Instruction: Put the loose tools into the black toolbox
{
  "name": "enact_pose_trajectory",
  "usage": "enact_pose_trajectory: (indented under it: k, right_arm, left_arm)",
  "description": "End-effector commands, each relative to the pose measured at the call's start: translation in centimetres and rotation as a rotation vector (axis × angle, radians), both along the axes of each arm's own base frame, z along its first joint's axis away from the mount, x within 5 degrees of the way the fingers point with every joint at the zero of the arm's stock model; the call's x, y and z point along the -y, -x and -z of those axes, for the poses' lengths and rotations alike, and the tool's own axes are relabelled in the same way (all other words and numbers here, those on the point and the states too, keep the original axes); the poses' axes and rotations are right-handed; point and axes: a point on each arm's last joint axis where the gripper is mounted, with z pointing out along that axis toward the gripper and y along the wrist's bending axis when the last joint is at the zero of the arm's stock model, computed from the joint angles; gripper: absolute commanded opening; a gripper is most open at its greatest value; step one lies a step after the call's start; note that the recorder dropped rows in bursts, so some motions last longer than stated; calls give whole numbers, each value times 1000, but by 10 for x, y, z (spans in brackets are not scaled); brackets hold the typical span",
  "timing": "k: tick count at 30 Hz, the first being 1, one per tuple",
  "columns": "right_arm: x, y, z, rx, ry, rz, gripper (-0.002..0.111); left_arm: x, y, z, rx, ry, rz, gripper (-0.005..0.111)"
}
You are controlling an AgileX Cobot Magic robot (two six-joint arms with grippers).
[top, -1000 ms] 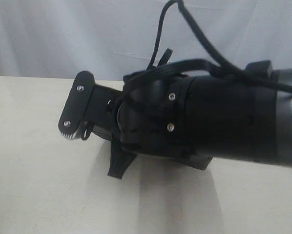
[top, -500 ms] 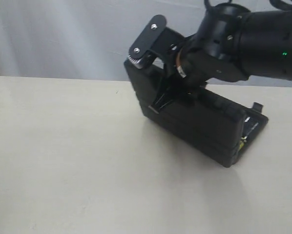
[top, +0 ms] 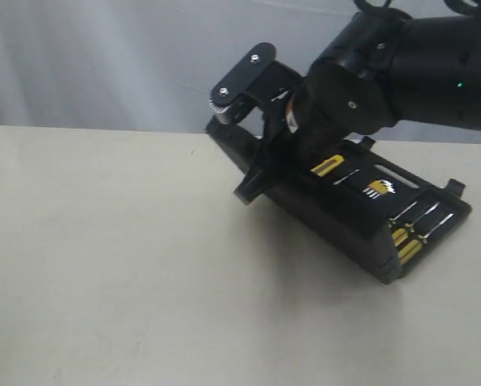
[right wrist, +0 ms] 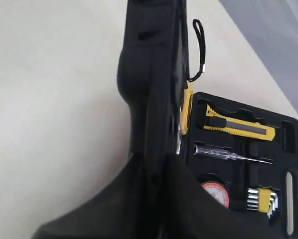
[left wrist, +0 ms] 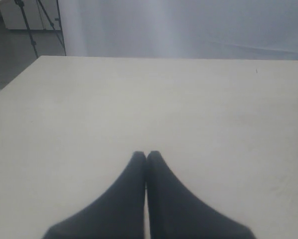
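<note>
The right gripper is working on the black toolbox, which is sitting on the counter toward the right of the exterior view. 1 half is lying flat and the lid half is standing tilted up from the hinge. The step in hand appears to be swinging that lid about its hinge.

Doing it well is likely going to mean carrying the wrist along the hinge's arc rather than pulling straight. That way the flat half is not dragging or lifting off the counter. It also means going slowly enough that nothing is shaking out of its recess.

In the right wrist view the utility knife is lying in its recess in the flat half. The tape roll is showing partly behind the gripper. A tester screwdriver and hex keys are sitting near them. A yellow piece with a black loop is resting against the lid's inner face; it is probably the tape measure. The pliers are not showing in any view, so their recess is worth checking before anything is latched.

The right jaws are standing narrow, pinching the black toolbox by the edge of its lid half. The left gripper is hanging above the counter with no toolbox in its view. Its jaws are pressing together tip to tip and holding nothing.
</note>
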Motion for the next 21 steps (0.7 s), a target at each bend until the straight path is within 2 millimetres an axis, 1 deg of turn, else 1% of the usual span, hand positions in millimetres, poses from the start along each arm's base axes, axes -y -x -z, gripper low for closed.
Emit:
enact_pose_trajectory:
  k: [1, 3, 5, 7, 9, 11, 13, 14, 16, 17, 19, 21]
  right_arm:
    - [-53, 11, -30, 82, -72, -121, -1]
    - [-72, 17, -41, 95, -88, -150, -1]
    - [-81, 20, -53, 116, -100, -166, -1]
    - [-81, 18, -64, 148, -124, -151, -1]
    - [-73, 13, -72, 169, -133, -121, -1]
    - [-60, 5, -69, 165, -127, -82, -1]
    - [-42, -6, -61, 140, -111, -24, -1]
    - [-32, -12, -53, 118, -102, 8, -1]
    - [-16, -26, -33, 68, -102, 67, -1]
    - [-11, -33, -23, 47, -102, 85, -1]
    - [0, -49, 7, -2, -88, 116, -1]
    - [8, -63, 41, -57, -73, 134, -1]
  left_arm:
    - [0, 0, -1, 12, 3, 2, 0]
    - [0, 0, -1, 12, 3, 2, 0]
    - [0, 0, -1, 12, 3, 2, 0]
    - [0, 0, -1, 12, 3, 2, 0]
    - [0, 0, -1, 12, 3, 2, 0]
    - [0, 0, -1, 12, 3, 2, 0]
    - [0, 0, -1, 12, 3, 2, 0]
    - [0, 0, -1, 12, 3, 2, 0]
    - [0, 0, -1, 12, 3, 2, 0]
    - [0, 0, -1, 12, 3, 2, 0]
    - [0, 0, -1, 12, 3, 2, 0]
    - [0, 0, -1, 12, 3, 2, 0]
